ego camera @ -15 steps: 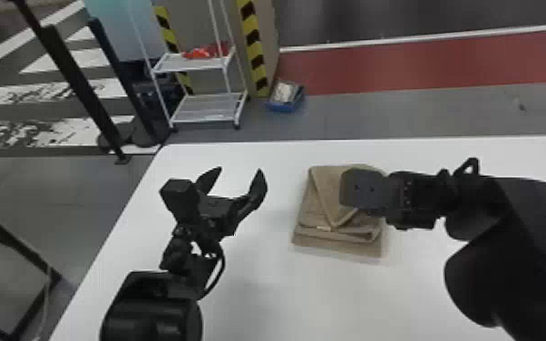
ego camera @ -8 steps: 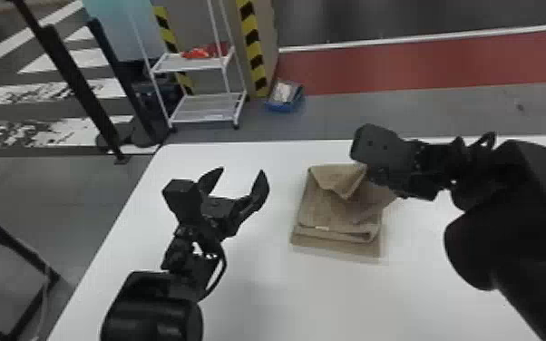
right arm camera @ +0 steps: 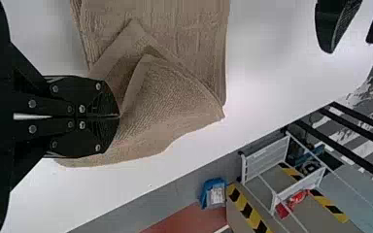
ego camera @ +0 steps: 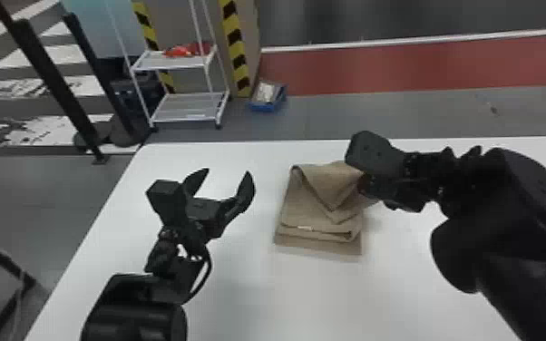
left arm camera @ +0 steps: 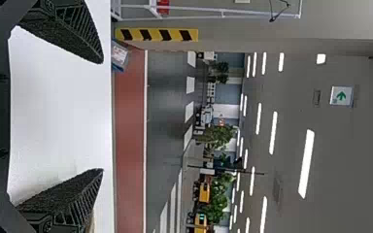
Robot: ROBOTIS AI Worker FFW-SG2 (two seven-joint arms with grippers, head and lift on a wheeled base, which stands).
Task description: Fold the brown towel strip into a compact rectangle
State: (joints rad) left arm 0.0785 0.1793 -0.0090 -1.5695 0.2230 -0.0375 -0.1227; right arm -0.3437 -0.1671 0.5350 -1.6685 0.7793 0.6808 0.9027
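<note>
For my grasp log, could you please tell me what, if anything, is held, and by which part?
The right claw pinches the brown towel by its loose upper layer, on its right side.

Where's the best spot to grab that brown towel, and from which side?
Probably the loose upper flap, pinched at its edge on the robot's right, coming in from that side. The flap is rumpled and partly lifted, while the folded layers underneath lie flat, so fingers could likely catch it alone. The right gripper is closed on it there.

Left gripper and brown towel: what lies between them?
Bare white table lies between the left gripper and the brown towel, in the head view.
</note>
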